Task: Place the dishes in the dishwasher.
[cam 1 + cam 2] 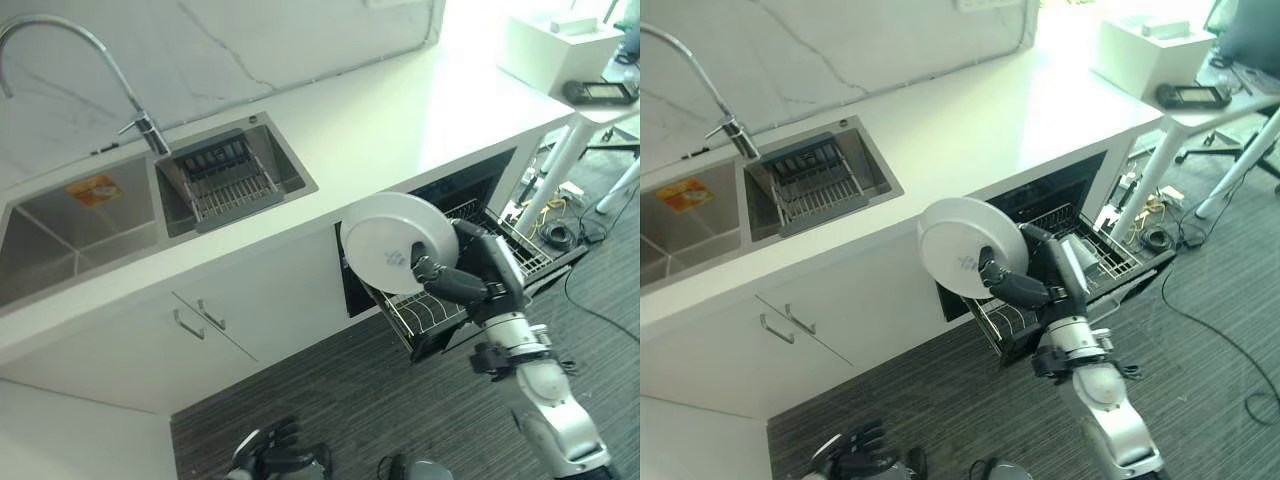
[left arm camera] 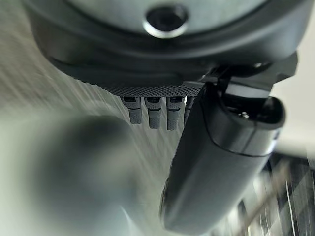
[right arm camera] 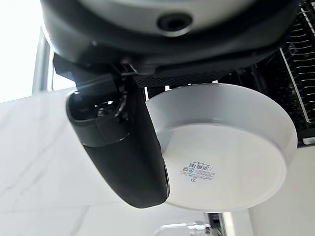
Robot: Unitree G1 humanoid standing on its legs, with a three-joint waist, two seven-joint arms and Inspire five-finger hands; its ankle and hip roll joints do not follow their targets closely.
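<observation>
My right hand [image 1: 468, 282] is shut on a round white plate [image 1: 396, 241], thumb across its underside and fingers [image 3: 123, 147] on the other face. The plate [image 3: 231, 157] stands nearly upright, its labelled bottom facing the camera, just left of the pulled-out dishwasher rack [image 1: 528, 252]. The open dishwasher [image 1: 1040, 200] sits under the white counter. Something pale [image 1: 1081, 251] rests in the rack behind my hand; what it is I cannot tell. My left hand [image 1: 277, 447] hangs low over the carpet with relaxed fingers [image 2: 147, 110], holding nothing.
A double sink [image 1: 80, 225] with a curved tap [image 1: 120, 80] is set in the counter [image 1: 400, 120]; its right basin holds a wire basket [image 1: 230, 180]. Cabinet doors [image 1: 200, 320] lie below. A white desk [image 1: 600, 115] and floor cables [image 1: 555, 235] stand right of the dishwasher.
</observation>
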